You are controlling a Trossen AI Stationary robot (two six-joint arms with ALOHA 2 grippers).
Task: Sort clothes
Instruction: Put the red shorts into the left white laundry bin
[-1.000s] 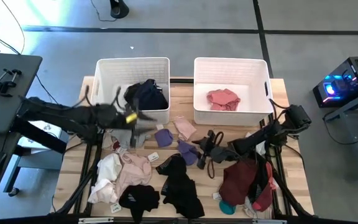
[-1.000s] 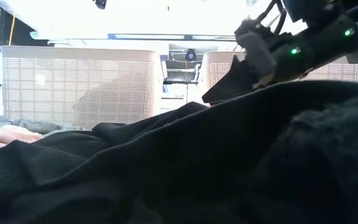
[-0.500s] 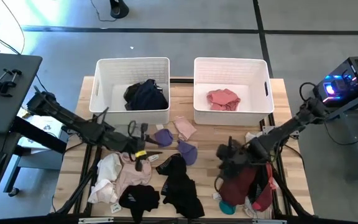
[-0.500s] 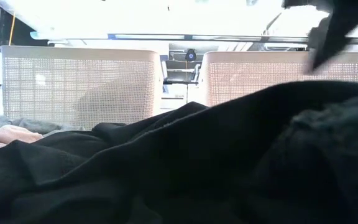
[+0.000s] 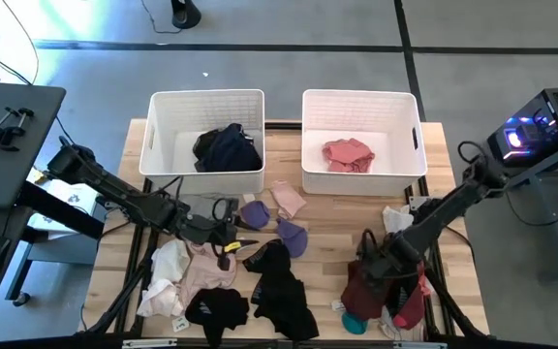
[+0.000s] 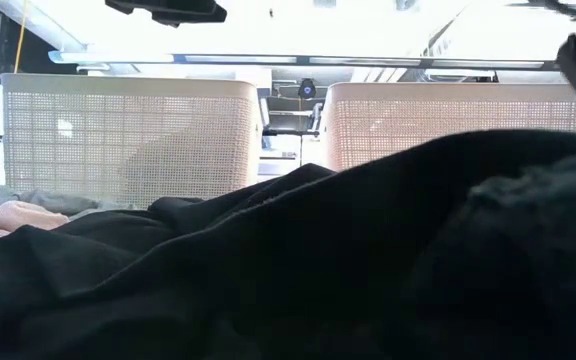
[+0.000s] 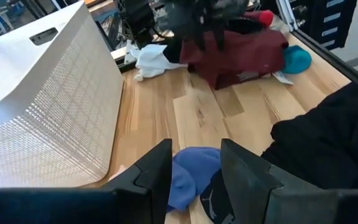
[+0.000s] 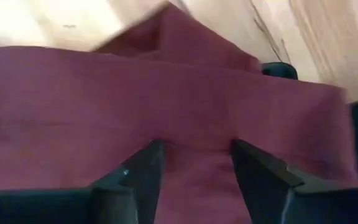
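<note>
The clothes lie in loose heaps on the near half of the wooden table: a cream and pink heap (image 5: 187,271), black garments (image 5: 281,283), lavender pieces (image 5: 292,236), a maroon garment (image 5: 387,287) and a teal piece (image 5: 354,322). My left gripper (image 5: 240,233) is open and empty, level over the table, and a lavender piece (image 7: 191,177) shows between its fingers. My right gripper (image 5: 368,269) is open and points down at the maroon garment (image 8: 185,93). My right gripper stands open from above, close on the maroon garment's top surface (image 8: 194,134), which lies spread on the table. I cannot tell whether the fingertips touch the cloth.
Two white bins stand at the far side. The left bin (image 5: 163,107) holds a navy garment (image 5: 229,147) and the right bin (image 5: 405,107) a pink one (image 5: 347,153). A white piece (image 5: 395,218) lies near the right arm. A black garment (image 6: 318,260) fills the low view.
My left gripper has come away from the left bin's front toward the near edge and the right, and now stands over the clothes. My right gripper has gone from the table's middle toward the right and near edge, and down over the maroon garment.
</note>
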